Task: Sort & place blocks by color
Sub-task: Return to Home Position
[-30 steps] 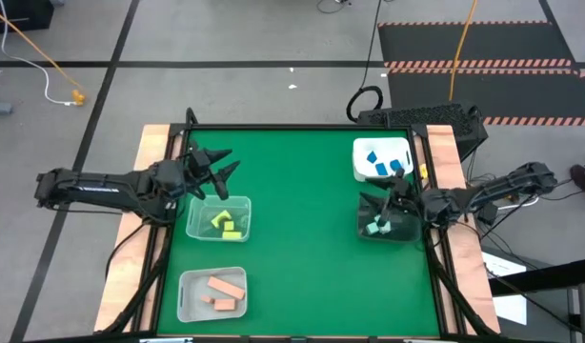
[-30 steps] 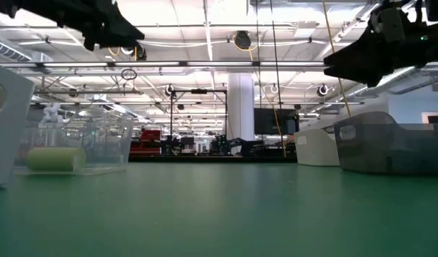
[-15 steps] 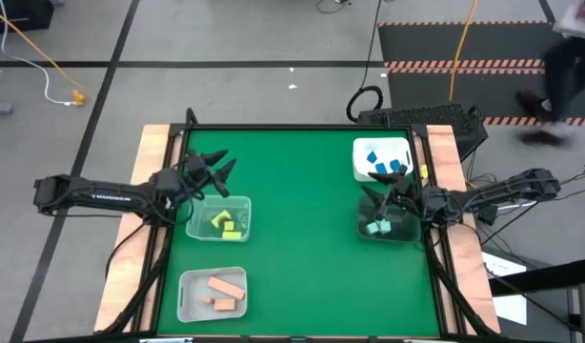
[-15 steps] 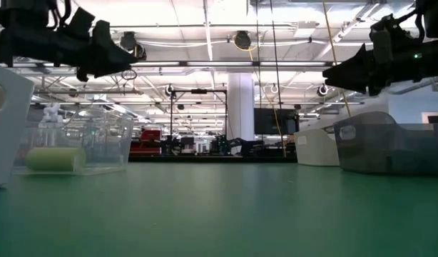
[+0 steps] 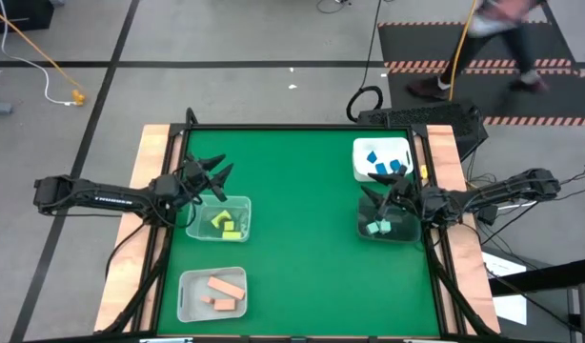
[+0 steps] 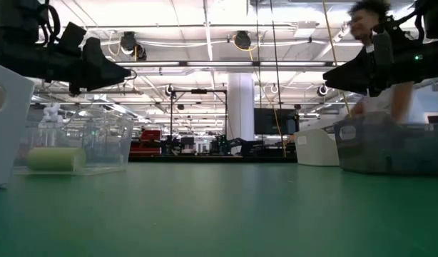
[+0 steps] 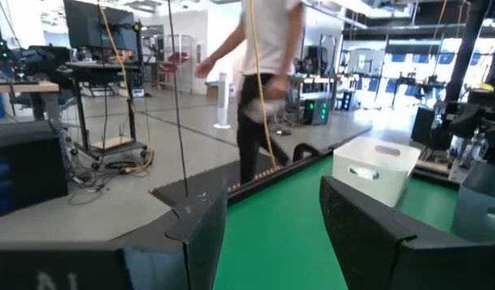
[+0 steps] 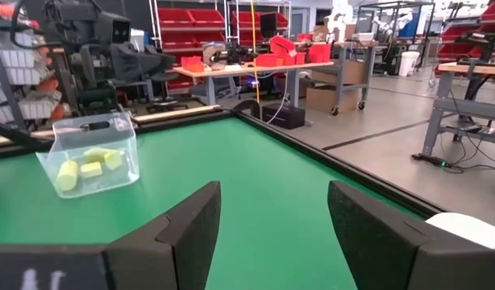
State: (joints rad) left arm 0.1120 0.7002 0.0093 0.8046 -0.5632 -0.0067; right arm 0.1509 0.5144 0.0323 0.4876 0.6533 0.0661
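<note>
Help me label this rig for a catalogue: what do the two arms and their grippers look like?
Both arms are slim, jointed and dark. The left arm carries pale lettering along its forearm. The left gripper and right gripper each have two flat, angular black fingers tapering to points.

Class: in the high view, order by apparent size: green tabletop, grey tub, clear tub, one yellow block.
Largest: green tabletop.
Next: grey plastic tub holding peach blocks and clear plastic tub, too alike to rank.
Smallest: yellow block.
</note>
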